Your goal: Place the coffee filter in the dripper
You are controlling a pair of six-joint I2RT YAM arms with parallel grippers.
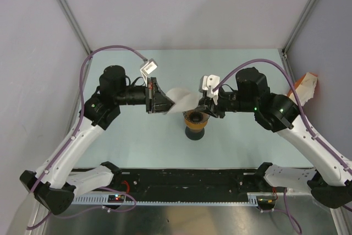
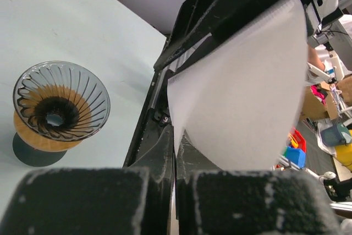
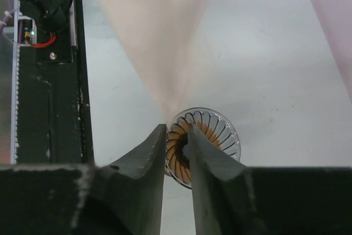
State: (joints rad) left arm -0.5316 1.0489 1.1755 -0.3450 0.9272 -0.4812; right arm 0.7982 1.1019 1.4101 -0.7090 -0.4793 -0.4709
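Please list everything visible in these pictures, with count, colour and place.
coffee filter: one, white, in the air between both grippers
dripper: one, clear grey, mid-table, on the ring
ring: one, orange, on a dark base
object: one, orange and white, table's right edge
table: one, pale blue-green
cables: two, purple, along the arms
left gripper: black, shut on the coffee filter
right gripper: black, slightly open at its other edge, above the dripper

Lab: framed, white-walled test table.
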